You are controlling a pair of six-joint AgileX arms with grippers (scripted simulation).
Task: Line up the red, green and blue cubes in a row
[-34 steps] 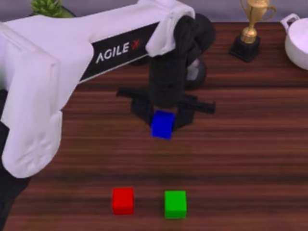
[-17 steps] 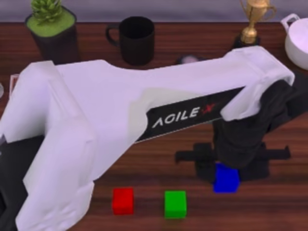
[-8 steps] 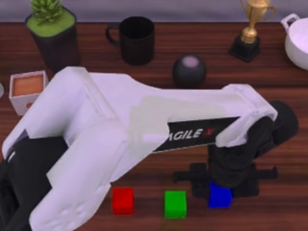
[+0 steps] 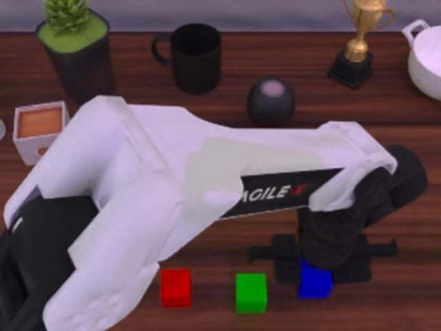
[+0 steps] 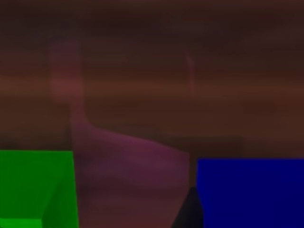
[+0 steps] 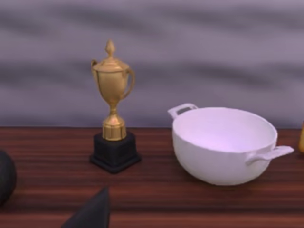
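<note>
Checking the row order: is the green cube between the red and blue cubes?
Yes, the green cube sits between red cube and blue cube.

Top camera looks down at a slant; left wrist camera sits low, sharing its green cube [image 4: 251, 292] [image 5: 35, 187]; right wrist shares the trophy [image 4: 360, 41] [image 6: 113, 111].

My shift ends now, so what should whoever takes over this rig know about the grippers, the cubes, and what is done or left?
Left gripper: reaching over to the table's near right part, low over the small deep blue cube and shut on it.
Right arm: not in the top view; its wrist camera faces the gold trophy and white two-handled bowl.
Cubes: small bright red cube, small bright green cube, then blue, in a near-straight row from left to right along the near edge.
Done: blue brought in line beside green.
Left: open the fingers and lift the left arm away.
</note>
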